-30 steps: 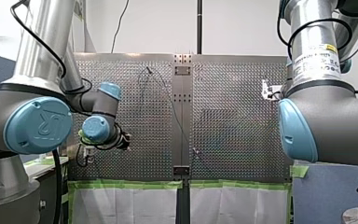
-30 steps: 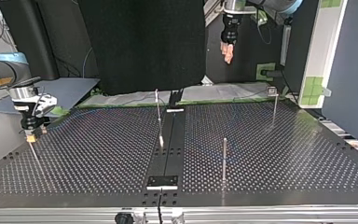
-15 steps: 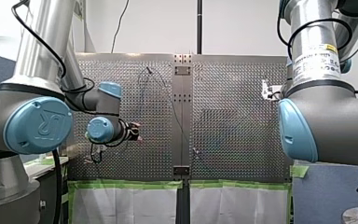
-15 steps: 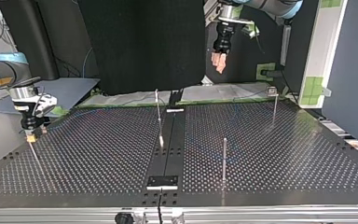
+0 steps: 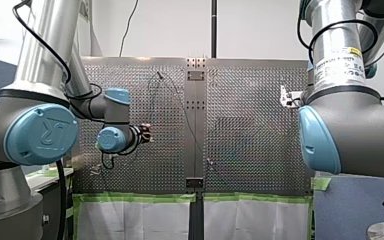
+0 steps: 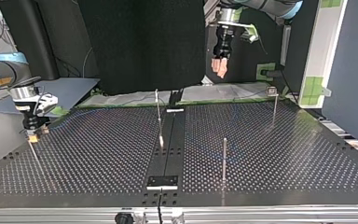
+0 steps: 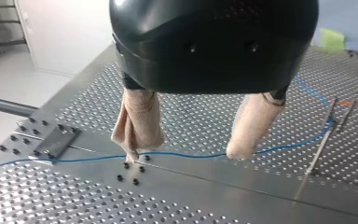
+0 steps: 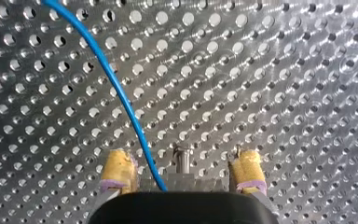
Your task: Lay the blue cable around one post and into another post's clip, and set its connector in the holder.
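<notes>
My left gripper (image 7: pixel 185 154) hangs with fingers wide over the blue cable (image 7: pixel 84 159) on the table (image 7: pixel 214 116), probably lining up a pinch. My right gripper (image 8: pixel 182 171) fingers are wide too, cable loose between.

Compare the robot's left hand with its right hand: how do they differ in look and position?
The left hand has pale beige pads; the right hand has yellow pads. The left hand hangs high above the table; the right hand sits low at it. The blue cable runs between the right hand's fingers but lies beneath the left hand, untouched. Both are open.
</notes>
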Controlling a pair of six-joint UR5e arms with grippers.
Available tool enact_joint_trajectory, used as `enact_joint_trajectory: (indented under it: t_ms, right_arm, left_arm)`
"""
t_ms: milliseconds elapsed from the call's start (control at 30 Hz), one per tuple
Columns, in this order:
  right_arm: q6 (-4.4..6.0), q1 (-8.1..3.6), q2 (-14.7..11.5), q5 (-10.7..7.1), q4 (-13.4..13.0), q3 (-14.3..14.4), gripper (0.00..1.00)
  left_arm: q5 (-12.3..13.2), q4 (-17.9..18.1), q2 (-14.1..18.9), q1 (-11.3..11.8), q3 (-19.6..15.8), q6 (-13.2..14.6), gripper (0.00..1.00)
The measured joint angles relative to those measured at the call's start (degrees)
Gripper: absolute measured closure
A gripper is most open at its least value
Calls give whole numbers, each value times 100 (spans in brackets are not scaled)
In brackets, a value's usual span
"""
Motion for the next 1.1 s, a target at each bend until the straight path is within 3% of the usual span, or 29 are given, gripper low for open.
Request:
enact_joint_trajectory:
  t_ms: [200, 633, 867, 1100]
  right_arm:
    - [0, 0, 0, -161, 42, -1, 0]
    - [-1, 3, 0, -196, 46, -1, 0]
    - [-2, 8, 0, -355, 46, -1, 0]
    - [-26, 20, 0, -391, 71, -1, 0]
  left_arm:
    - [-33, 282, -1, 1, -2, 21, 0]
    - [-103, 927, -2, 3, -7, 130, 0]
    - [-112, 1260, -3, 7, -7, 149, 0]
    - [-177, 1403, -10, 10, -8, 170, 0]
